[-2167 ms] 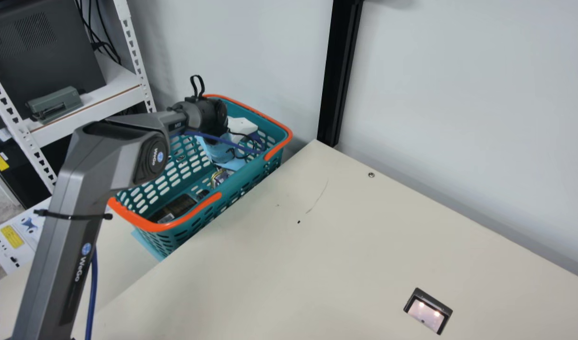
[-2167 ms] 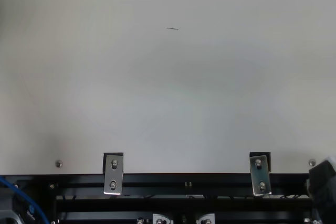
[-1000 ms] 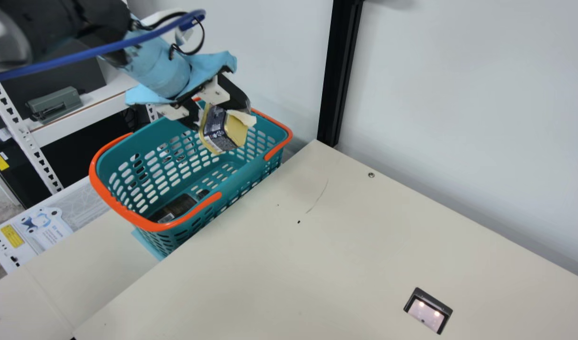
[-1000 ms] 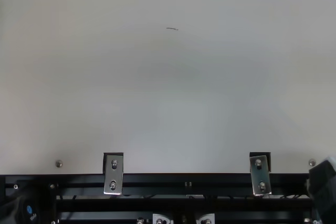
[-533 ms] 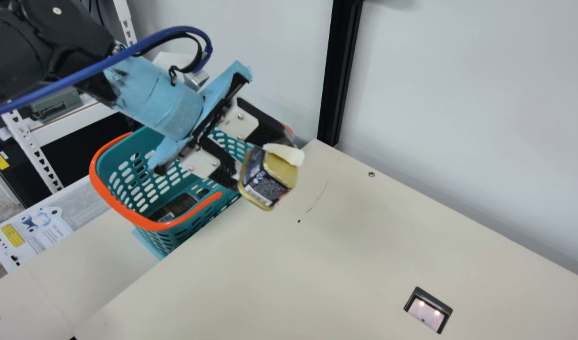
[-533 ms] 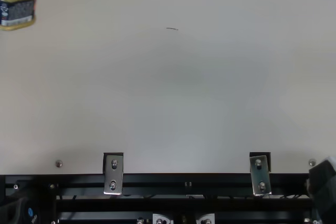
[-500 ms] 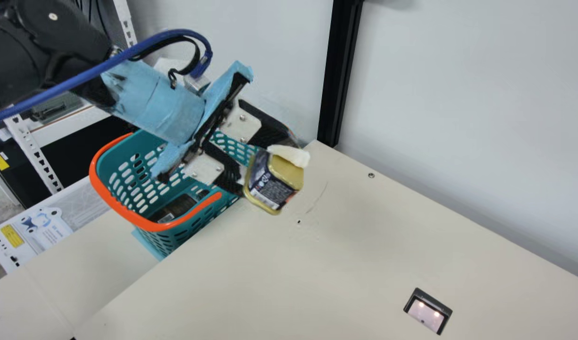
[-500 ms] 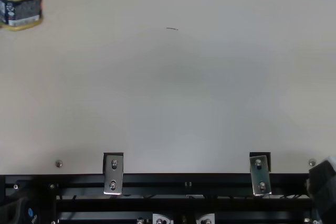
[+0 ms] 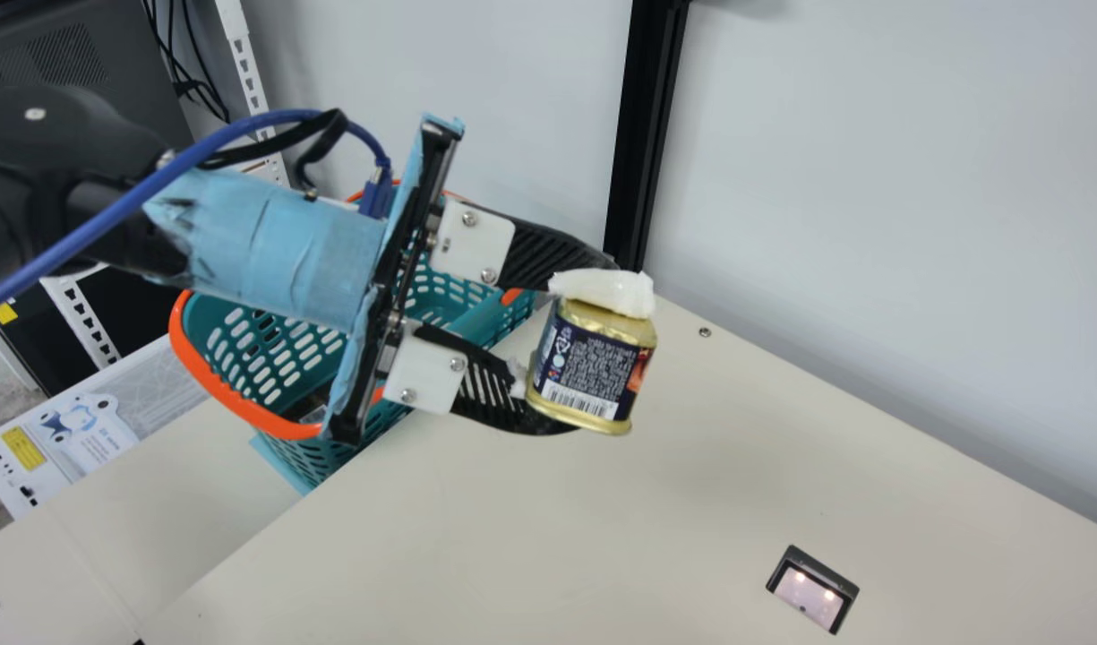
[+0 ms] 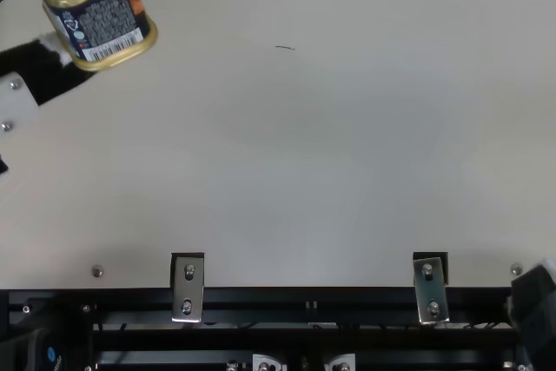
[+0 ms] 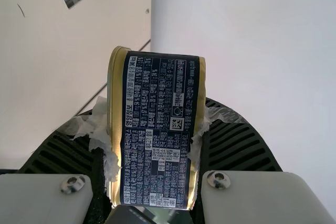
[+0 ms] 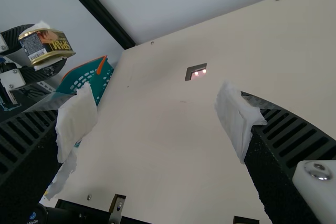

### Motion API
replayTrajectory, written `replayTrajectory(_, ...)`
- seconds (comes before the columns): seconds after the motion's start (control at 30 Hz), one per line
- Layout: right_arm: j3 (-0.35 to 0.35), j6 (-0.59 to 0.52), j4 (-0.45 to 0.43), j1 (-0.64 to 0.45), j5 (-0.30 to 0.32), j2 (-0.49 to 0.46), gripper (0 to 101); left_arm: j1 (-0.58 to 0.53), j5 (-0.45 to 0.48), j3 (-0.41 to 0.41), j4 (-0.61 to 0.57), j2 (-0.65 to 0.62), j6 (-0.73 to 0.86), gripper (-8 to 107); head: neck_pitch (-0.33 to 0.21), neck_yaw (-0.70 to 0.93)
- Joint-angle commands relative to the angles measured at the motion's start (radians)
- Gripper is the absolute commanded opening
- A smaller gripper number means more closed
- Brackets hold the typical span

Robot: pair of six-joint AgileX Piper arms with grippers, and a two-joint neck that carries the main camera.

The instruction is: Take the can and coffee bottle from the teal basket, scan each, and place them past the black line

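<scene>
Cream table beneath tilted can, barcode neckward, long axis unclear.

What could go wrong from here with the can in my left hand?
The can could slip or twist, as the left hand grips it through crumpled white padding. The scan might also miss: its barcode shows to the main and top views' cameras, rather than facing down for the scanner.
</scene>
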Motion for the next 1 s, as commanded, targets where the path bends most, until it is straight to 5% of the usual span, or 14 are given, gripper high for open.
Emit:
replayTrajectory(0.0,0.0,0.0,0.0,0.0,0.0,0.0,101,-0.001,0.003,0.027,-0.04,-0.031,-0.024,10,-0.029,0.015)
replayTrajectory(0.53,0.0,0.0,0.0,0.0,0.0,0.0,101,-0.063,0.003,0.161,-0.271,-0.269,-0.166,10,-0.029,0.015)
replayTrajectory(0.97,0.0,0.0,0.0,0.0,0.0,0.0,101,-0.063,0.006,0.16,-0.279,-0.282,-0.172,10,-0.029,0.015)
